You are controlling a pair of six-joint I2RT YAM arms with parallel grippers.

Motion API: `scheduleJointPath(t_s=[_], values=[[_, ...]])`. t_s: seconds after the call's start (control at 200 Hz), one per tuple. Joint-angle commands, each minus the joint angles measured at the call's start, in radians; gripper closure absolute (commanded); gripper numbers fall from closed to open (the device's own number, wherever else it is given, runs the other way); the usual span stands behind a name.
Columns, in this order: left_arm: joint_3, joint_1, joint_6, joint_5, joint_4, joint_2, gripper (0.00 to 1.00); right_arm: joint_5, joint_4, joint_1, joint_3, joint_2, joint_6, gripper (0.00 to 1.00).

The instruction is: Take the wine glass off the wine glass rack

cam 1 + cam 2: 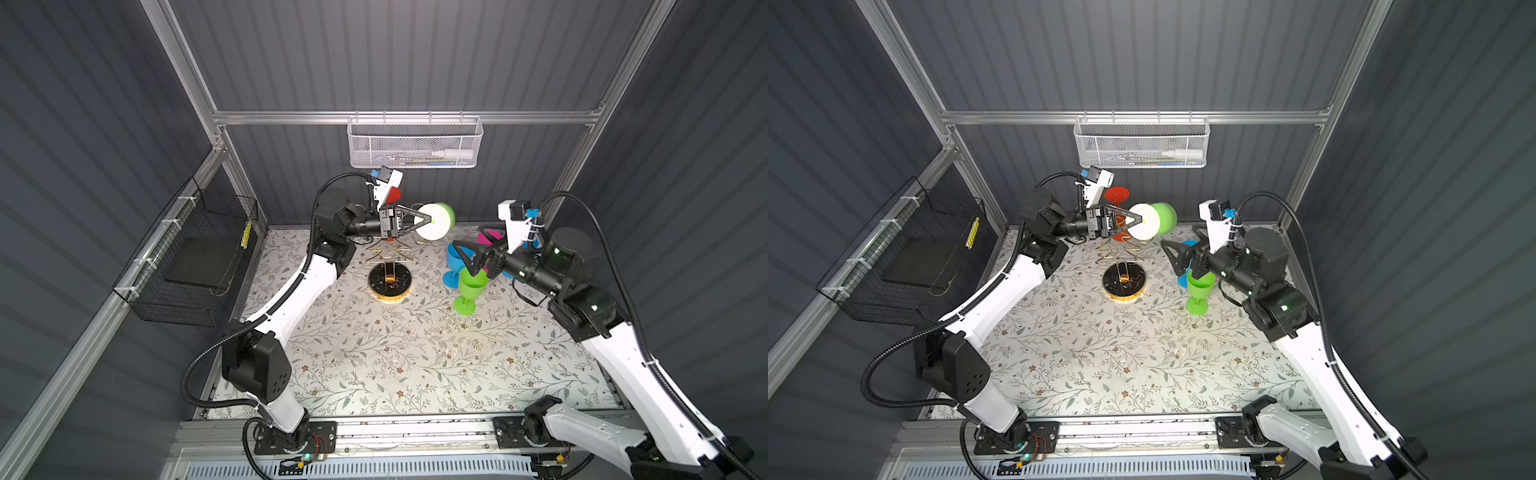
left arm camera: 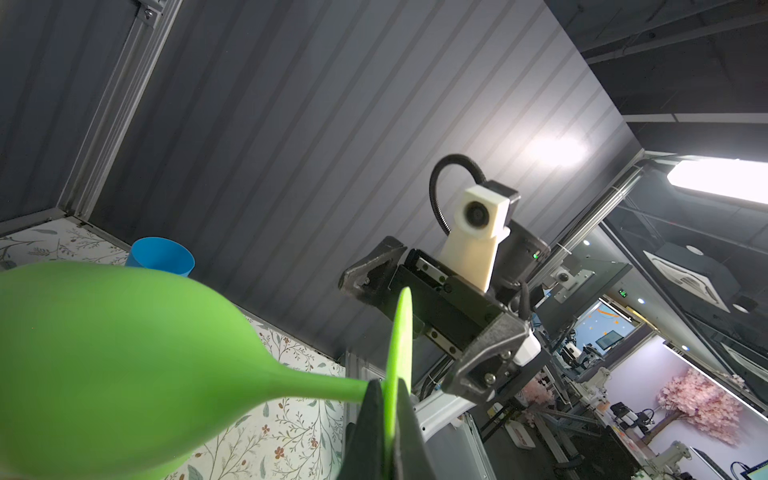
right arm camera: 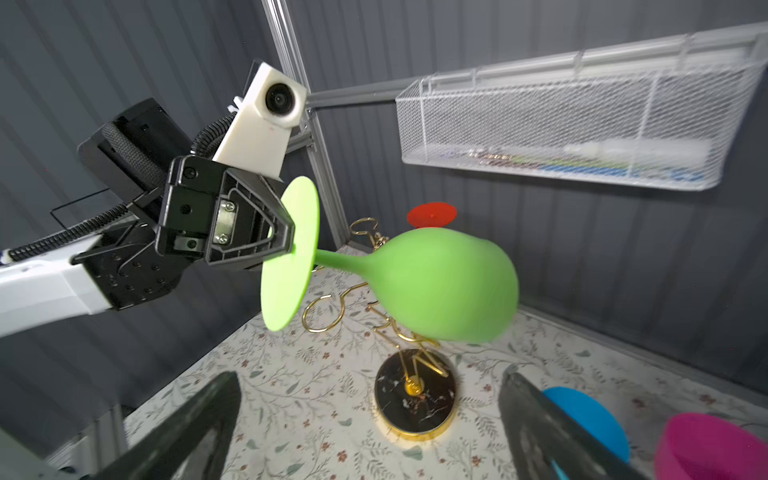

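My left gripper is shut on the round foot of a green wine glass and holds it lying level in the air. Its bowl points away from the left arm, next to the upper arms of the gold wire wine glass rack. In the left wrist view the fingertips pinch the foot's edge. No ring shows around the green stem. A red wine glass still hangs on the rack's far side. My right gripper is open and holds nothing; it faces the bowl of the held green glass.
On the table by the right gripper stand a second green glass, a blue one and a pink one. A white mesh basket hangs on the back wall. A black wire basket hangs on the left wall.
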Motion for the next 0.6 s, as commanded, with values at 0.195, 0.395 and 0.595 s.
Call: scheduleJointPath(t_s=[0.195, 0.395, 0.595], values=[[0.031, -0.006, -0.083, 0.037, 0.019, -0.03, 1.0, 0.06, 0.291, -0.002, -0.151, 0.031, -0.256, 0.01], [0.034, -0.006, -0.119, 0.058, 0.028, -0.03, 1.0, 0.026, 0.43, -0.001, -0.187, 0.088, -0.34, 0.01], [0.034, -0.006, -0.13, 0.07, 0.023, -0.038, 1.0, 0.064, 0.502, -0.002, -0.177, 0.162, -0.362, 0.01]])
